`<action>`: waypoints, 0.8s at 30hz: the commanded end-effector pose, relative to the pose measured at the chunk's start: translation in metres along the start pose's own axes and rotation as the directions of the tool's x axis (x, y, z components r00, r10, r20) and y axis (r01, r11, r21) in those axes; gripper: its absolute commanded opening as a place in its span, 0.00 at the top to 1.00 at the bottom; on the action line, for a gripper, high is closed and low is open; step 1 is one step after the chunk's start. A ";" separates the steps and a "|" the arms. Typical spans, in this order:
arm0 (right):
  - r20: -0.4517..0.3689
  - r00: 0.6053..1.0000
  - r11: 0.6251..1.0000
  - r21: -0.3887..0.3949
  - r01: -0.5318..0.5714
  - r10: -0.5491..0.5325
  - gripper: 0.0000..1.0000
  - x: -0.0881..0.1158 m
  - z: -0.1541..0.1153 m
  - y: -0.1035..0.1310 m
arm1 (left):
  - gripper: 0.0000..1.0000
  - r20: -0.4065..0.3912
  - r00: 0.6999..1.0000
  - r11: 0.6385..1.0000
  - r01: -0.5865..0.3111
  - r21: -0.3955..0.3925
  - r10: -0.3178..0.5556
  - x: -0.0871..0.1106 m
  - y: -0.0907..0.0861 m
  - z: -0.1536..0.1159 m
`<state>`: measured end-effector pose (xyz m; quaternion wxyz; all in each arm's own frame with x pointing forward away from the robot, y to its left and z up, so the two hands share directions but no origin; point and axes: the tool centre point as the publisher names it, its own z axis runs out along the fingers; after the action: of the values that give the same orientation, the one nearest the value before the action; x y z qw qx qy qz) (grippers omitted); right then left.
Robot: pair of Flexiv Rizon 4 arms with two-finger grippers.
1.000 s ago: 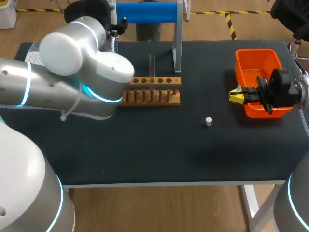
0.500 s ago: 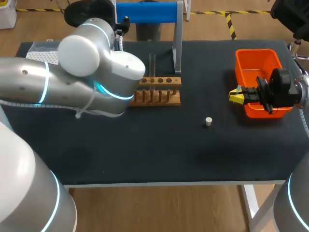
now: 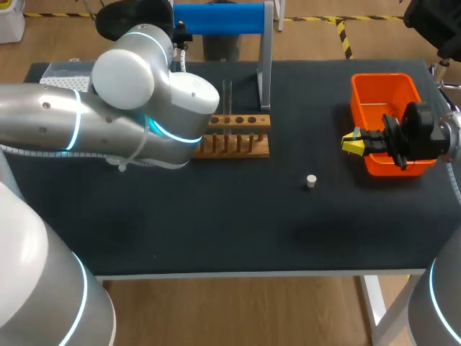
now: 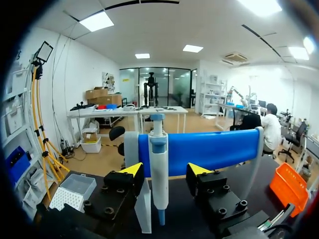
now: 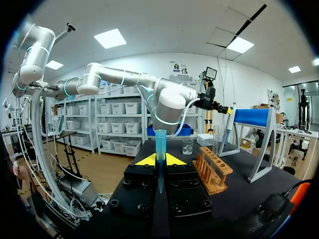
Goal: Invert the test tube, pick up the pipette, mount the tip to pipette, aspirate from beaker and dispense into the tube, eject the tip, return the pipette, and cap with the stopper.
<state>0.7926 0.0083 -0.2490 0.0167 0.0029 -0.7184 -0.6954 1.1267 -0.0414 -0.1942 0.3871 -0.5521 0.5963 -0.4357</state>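
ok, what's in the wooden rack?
One clear test tube stands upright in the wooden rack; the holes beside it look empty. The rack's left end is hidden behind the left arm.

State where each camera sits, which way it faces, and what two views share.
Head view: above and behind, looking down on the table; left arm, right claw show.
Left wrist view: on that wrist, facing the pipette at the blue stand; its open left claw flanks it.
Right wrist view: on that wrist, facing the rack; its right claw grips a pipette tip.
Shared: the rack, in head and right wrist.
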 end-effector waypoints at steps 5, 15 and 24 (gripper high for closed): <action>0.004 1.000 1.000 0.002 0.001 -0.001 1.00 0.001 0.001 0.000 | 0.48 0.002 1.000 1.000 -0.005 0.000 0.005 -0.003 -0.003 0.010; 0.004 1.000 1.000 0.002 0.001 -0.001 1.00 0.001 0.001 0.000 | 0.51 0.003 1.000 1.000 -0.008 -0.003 0.008 -0.006 -0.004 0.020; 0.004 1.000 1.000 0.002 0.001 -0.001 1.00 0.001 0.001 0.000 | 0.53 0.000 1.000 1.000 -0.008 -0.013 0.008 -0.008 -0.002 0.027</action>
<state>0.7926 0.0083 -0.2490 0.0167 0.0029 -0.7184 -0.6954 1.1495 -0.0354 -0.2002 0.3857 -0.5520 0.6007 -0.4310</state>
